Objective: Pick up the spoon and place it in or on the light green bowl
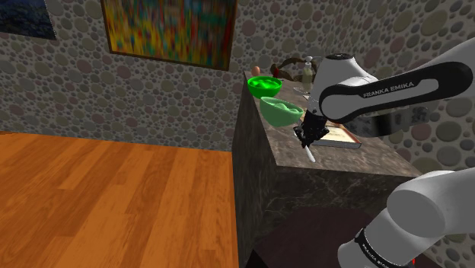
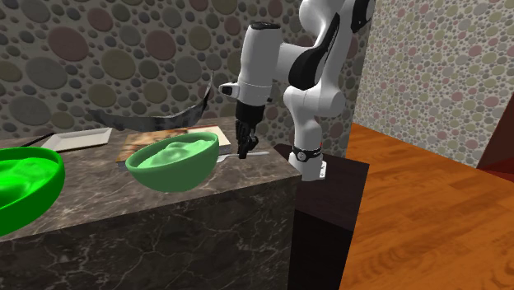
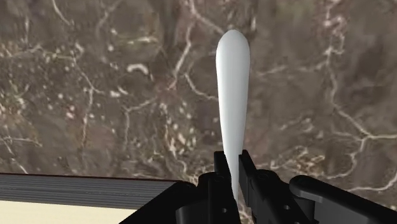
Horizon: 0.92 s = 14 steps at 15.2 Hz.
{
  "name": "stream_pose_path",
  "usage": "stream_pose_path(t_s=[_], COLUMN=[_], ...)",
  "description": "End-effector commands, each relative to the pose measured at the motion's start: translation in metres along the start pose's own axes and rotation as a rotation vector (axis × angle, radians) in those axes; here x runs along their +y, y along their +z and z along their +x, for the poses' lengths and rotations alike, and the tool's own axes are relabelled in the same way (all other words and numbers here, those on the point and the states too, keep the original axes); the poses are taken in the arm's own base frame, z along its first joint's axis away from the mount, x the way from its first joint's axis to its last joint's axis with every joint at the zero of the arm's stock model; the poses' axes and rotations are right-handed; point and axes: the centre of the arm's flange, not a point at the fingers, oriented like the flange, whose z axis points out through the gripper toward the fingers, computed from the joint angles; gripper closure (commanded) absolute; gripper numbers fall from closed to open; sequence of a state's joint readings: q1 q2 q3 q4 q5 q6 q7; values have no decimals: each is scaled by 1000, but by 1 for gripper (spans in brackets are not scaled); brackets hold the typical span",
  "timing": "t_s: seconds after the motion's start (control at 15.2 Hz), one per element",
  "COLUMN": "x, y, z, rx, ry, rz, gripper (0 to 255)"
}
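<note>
Two black fingers (image 3: 249, 175) are clamped on one end of the white spoon (image 3: 232, 95). The rest of the spoon juts past their tips over the dark marbled counter (image 1: 358, 164). The spoon is just beside the light green bowl (image 2: 175, 165), near the counter's edge. Spoon-to-counter contact: cannot tell.

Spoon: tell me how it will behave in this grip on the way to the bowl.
The spoon juts out straight and unbent, so it is probably stiff. The gripper clasps it near one end, so the long free part may pivot in the grip. Its smooth, plain white surface could be slippery.
</note>
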<state>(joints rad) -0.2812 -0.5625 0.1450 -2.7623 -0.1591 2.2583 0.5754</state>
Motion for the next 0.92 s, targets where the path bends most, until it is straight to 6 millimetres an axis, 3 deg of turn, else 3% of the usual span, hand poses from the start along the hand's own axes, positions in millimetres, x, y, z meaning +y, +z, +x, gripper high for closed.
stream_pose_path(t_s=[0.0, 0.26, 0.86], x=[0, 1, 8], y=[1, 1, -46], z=[0, 0, 6], rx=[-2, -2, -2], ry=[0, 0, 0], rz=[-1, -1, -1], gripper=[255, 255, 255])
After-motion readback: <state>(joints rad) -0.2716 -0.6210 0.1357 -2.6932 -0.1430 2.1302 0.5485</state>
